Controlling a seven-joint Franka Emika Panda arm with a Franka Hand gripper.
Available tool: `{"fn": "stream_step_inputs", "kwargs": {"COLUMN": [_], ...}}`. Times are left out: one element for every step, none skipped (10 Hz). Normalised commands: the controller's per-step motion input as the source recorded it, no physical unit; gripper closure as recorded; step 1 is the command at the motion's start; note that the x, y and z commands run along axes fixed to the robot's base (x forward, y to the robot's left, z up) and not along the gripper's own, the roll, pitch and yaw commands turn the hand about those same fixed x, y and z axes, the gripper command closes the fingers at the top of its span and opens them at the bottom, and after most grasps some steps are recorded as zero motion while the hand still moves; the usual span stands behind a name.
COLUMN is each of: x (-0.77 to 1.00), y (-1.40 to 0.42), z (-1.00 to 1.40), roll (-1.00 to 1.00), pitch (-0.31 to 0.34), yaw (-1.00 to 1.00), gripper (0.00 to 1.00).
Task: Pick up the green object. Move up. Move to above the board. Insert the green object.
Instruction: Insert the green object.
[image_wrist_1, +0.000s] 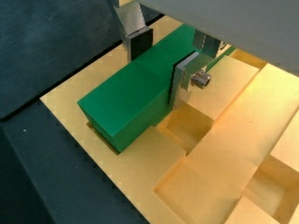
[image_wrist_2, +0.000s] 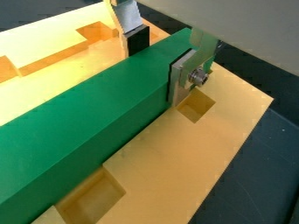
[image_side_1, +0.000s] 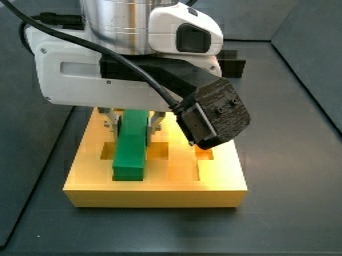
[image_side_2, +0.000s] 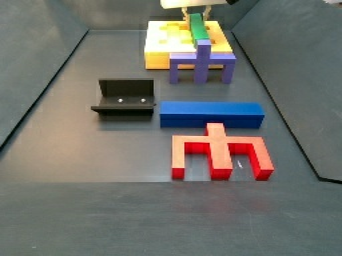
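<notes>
In a side view the red block (image_side_2: 221, 155) lies nearest the camera, with the blue block (image_side_2: 213, 113) just behind it and the fixture (image_side_2: 124, 98) beside that on the dark floor (image_side_2: 80, 200). Further back the purple block (image_side_2: 202, 67) sits a little in front of the board (image_side_2: 160, 50). At the far end the gripper (image_side_2: 197, 12) hangs over the board, its fingers (image_wrist_1: 187, 77) closed against the two long faces of the green object (image_wrist_1: 135, 98), as both wrist views show. The green object lies lengthwise along the board (image_wrist_2: 222, 114), over its grooves and square holes; whether it is fully seated or just above the surface is hard to tell, though in a side view the green object (image_side_1: 131, 150) seems to rest low in the board (image_side_1: 154, 190).
</notes>
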Motion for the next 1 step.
{"fn": "stream_step_inputs", "kwargs": {"x": [0.00], "y": [0.00], "z": [0.00], "roll": [0.00], "pitch": [0.000], "yaw": [0.00], "gripper": [1.00]}}
